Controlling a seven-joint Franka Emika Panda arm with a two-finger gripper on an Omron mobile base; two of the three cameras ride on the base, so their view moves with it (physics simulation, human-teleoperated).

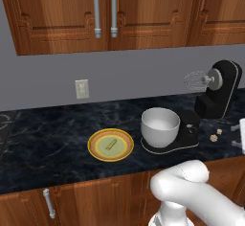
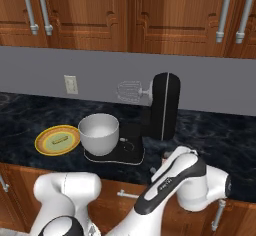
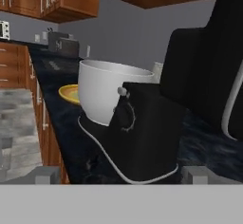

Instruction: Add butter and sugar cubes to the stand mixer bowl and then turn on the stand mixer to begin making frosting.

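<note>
on the dark marbled stone counter (image 1: 57, 143) sits the black stand mixer (image 1: 217, 93), glossy and rounded, its bulky head tilted back so the silver wire whisk (image 1: 194, 80) points out sideways toward the grey wall rather than down. its flat black base (image 1: 184, 139) carries the deep round white stand mixer bowl (image 1: 160, 126), smooth, upright, mouth facing up. from the hand view the base shows a small round knob (image 3: 123, 91) on its near face, with the bowl just behind it.

left of the bowl, near but apart, lies a flat round yellow plate with an orange rim (image 1: 125, 149). the thin yellow-tan butter stick (image 1: 110, 145) rests on its middle, long axis running diagonally across the plate.

on the counter to the right of the mixer base lie two tiny pale beige sugar cubes (image 1: 216, 134), close together.

the gripper (image 3: 121, 173) hangs low at the counter edge to the right of the mixer base, fingers spread to their widest and holding nothing.
</note>
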